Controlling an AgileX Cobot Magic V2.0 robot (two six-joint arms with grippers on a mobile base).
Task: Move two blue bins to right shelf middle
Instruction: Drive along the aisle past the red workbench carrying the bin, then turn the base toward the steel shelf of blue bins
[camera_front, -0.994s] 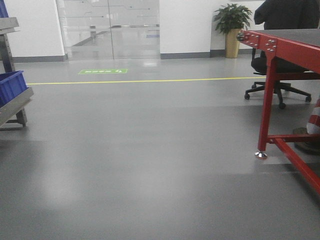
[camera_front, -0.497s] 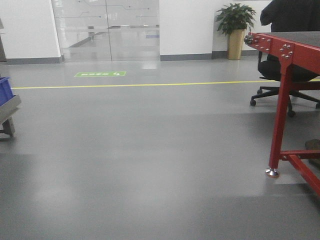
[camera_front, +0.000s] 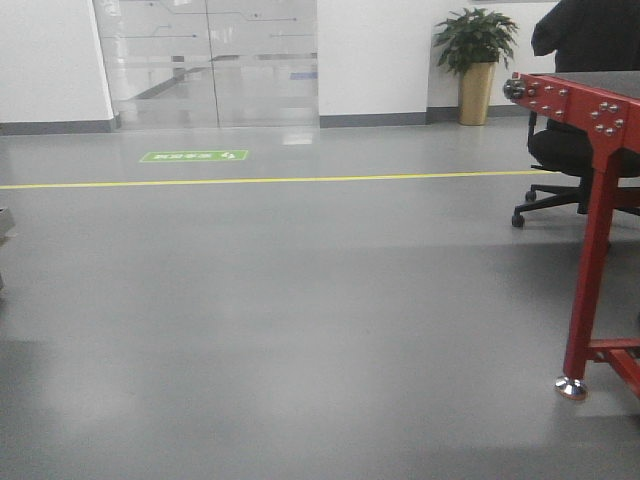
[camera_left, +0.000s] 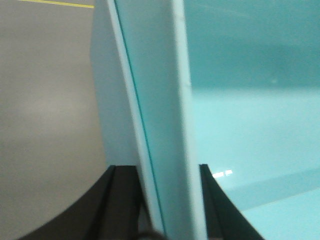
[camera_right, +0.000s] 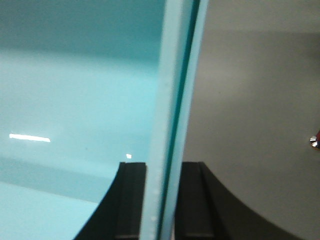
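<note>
Table slid right; wrist views alone show left hand, right hand clamping bin.

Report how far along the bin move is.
Done: a blue bin looks lifted, with a wall clamped in the jaws of the left gripper and another in those of the right gripper. In hand: the carry; the front view shows mostly open floor and a red table, with the end of a grey shelf at the left edge. Left: reaching the right shelf, setting this bin on its middle level, then the second bin, which is not in view.
</note>
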